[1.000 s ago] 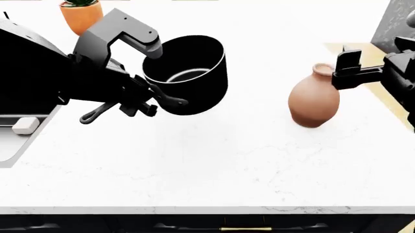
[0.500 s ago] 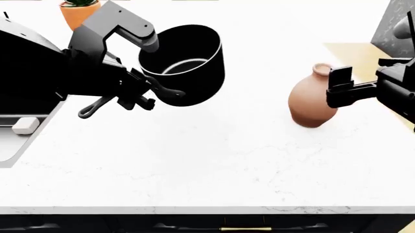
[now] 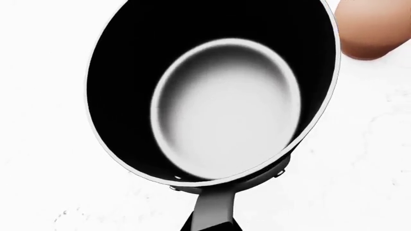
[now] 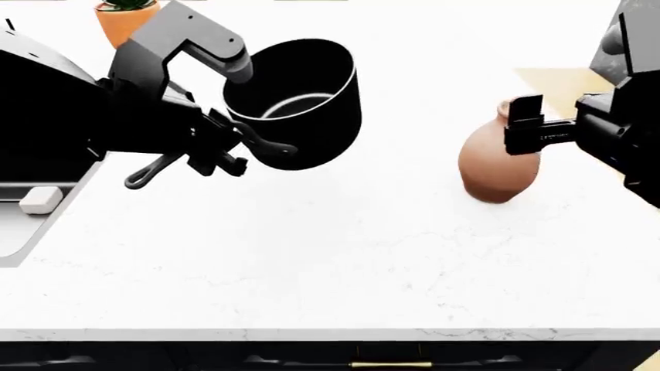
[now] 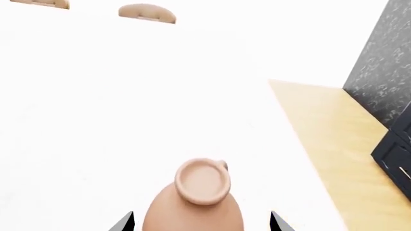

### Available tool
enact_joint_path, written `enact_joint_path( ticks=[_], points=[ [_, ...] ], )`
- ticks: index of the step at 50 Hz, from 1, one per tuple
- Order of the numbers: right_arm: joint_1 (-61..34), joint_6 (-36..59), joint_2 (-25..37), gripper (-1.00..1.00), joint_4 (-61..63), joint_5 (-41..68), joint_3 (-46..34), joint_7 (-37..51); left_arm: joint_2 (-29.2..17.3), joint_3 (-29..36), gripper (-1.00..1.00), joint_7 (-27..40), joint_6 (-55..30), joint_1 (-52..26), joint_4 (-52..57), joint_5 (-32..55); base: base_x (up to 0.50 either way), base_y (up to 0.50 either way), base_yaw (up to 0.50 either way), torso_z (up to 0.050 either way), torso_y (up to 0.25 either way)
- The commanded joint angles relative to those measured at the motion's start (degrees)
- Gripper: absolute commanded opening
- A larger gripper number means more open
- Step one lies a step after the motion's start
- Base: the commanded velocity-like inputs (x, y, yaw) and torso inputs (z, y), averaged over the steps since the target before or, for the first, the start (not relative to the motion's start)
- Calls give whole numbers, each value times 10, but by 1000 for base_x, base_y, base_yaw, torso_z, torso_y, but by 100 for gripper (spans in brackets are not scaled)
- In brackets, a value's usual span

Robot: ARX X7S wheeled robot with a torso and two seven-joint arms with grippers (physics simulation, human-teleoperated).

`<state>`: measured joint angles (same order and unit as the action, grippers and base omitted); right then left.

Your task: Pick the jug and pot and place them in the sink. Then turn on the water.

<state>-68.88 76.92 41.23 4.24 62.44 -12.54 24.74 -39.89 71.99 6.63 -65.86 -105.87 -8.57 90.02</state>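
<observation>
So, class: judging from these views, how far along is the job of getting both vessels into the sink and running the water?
Nothing is finished yet. The left gripper holds the black cylindrical saucepan by its handle, lifted above the white counter. The open right gripper straddles the standing terracotta clay jug, not yet gripping. Left: both into the sink, then water.

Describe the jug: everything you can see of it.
The jug is matte terracotta, clay by its look, with a round belly, a narrow neck and a flared round mouth. It stands upright on the white marbled counter, apart from the pot. The right hand is at its neck, fingers either side; contact cannot be told.
</observation>
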Motion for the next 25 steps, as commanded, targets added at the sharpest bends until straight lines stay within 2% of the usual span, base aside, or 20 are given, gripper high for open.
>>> enact_joint_path(
  ticks=[1,25],
  points=[
    [-8,-48,-16,100,-58,-42,-37,-28,-1,-30,-100,7,7,-23,-8,-40,0,0,0,10,0],
    [-27,-137,-60,100,-186,-122,-98,-85,-6,-31,-100,4,10,-21,-6,-43,0,0,0,0,3]
  ],
)
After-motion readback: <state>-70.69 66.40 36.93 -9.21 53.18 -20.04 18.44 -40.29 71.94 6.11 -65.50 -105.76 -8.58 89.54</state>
